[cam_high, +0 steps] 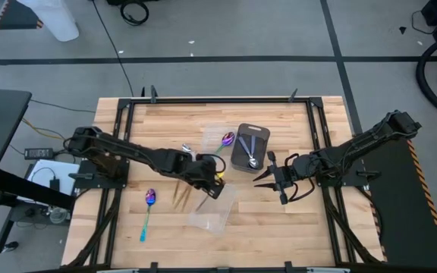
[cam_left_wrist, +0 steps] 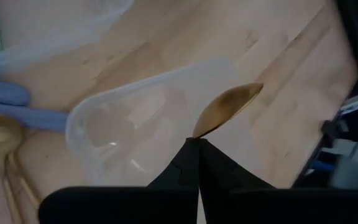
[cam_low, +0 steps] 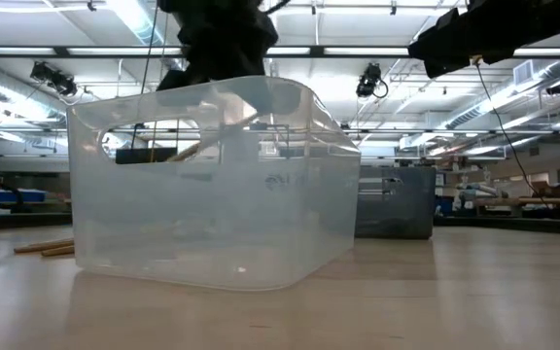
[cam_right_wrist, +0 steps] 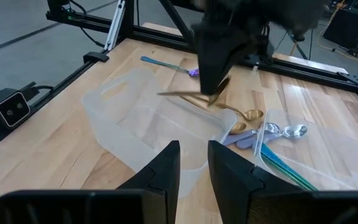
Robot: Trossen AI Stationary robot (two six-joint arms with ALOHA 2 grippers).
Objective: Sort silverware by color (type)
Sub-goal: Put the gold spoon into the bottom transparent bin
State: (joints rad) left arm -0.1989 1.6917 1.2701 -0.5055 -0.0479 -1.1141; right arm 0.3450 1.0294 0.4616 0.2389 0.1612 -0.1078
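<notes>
My left gripper [cam_right_wrist: 219,87] hangs over a clear plastic tray [cam_right_wrist: 135,127] near the table's middle, shut on a gold spoon [cam_right_wrist: 185,96]. Away from any gripper, two gold spoons [cam_right_wrist: 246,117] and two silver spoons [cam_right_wrist: 286,131] lie flat on the wood beside that tray. A purple spoon [cam_high: 149,206] with a teal handle lies at the near left. Another purple spoon [cam_high: 227,139] lies next to the dark grey tray [cam_high: 241,155], which holds silver spoons [cam_high: 253,155]. My right gripper [cam_right_wrist: 193,163] waits open to the right of the clear tray, with nothing between its fingers. My left gripper pinches the gold spoon between its two fingertips [cam_left_wrist: 188,155] at the neck just behind the bowl [cam_left_wrist: 211,121]. The fingers slant down from above and lie across the spoon. The spoon is lifted clear and about level over the clear tray, bowl [cam_left_wrist: 232,102] on one side, handle [cam_right_wrist: 173,94] on the other.
A second clear tray [cam_right_wrist: 316,149] lies beyond the loose spoons, with teal [cam_right_wrist: 284,165] and pale bluish [cam_right_wrist: 244,140] handles at its edge. Black frame rails [cam_high: 120,121] border the table. Bare wood [cam_high: 287,227] lies at the near right.
</notes>
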